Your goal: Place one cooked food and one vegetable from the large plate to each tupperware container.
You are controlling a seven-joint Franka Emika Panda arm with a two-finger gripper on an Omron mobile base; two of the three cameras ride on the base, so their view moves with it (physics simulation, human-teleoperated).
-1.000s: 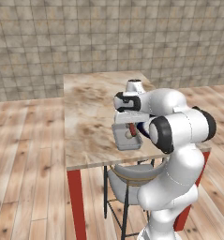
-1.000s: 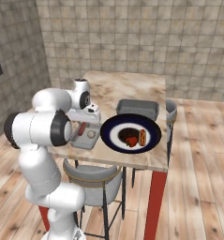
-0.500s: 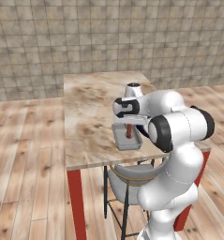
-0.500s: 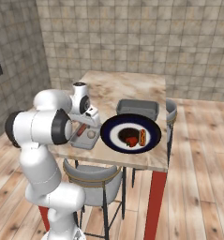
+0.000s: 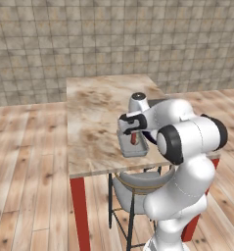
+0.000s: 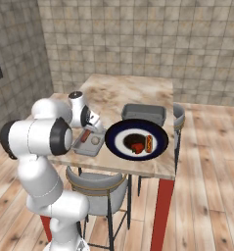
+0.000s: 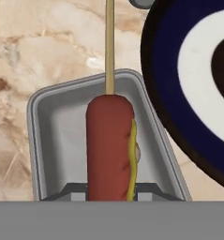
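The gripper (image 7: 111,194) had come down over the near tupperware container (image 7: 48,122) beside the large plate (image 7: 188,70), clenched on the corn dog (image 7: 108,150) (stick pointing away), which now hung inside the tray, about ready for release.

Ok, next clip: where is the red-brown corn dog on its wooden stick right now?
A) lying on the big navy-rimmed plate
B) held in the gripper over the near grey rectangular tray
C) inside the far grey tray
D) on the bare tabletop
B: in the hand view the red-brown corn dog on its wooden stick sits between the fingertips of the gripper, over the near grey rectangular tray, beside the big navy-rimmed plate.
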